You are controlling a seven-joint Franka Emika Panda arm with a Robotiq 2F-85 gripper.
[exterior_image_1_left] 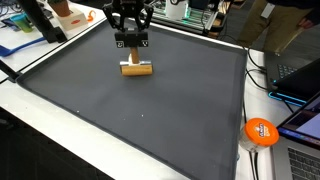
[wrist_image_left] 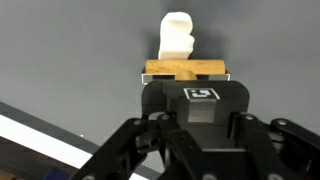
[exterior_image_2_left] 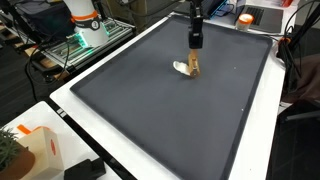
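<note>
Where the claw (wrist_image_left: 186, 74) closes, the block (wrist_image_left: 185, 67) sits clamped.

On my screen a dark grey mat (exterior_image_1_left: 150, 115) fills most of both exterior views, lying on a white table (exterior_image_1_left: 50, 125) whose rim runs along the lower left. At the lower right of an exterior view I see an orange disc (exterior_image_1_left: 261, 131) just off the mat's corner, a laptop (exterior_image_1_left: 303, 120) at the right edge beside it and cables (exterior_image_1_left: 262, 82) above. A blue utensil (exterior_image_1_left: 18, 45) lies at the upper left. In an exterior view a white box (exterior_image_2_left: 35, 150) with an orange mark sits at the lower left, a green plant (exterior_image_2_left: 7, 152) next to it
</note>
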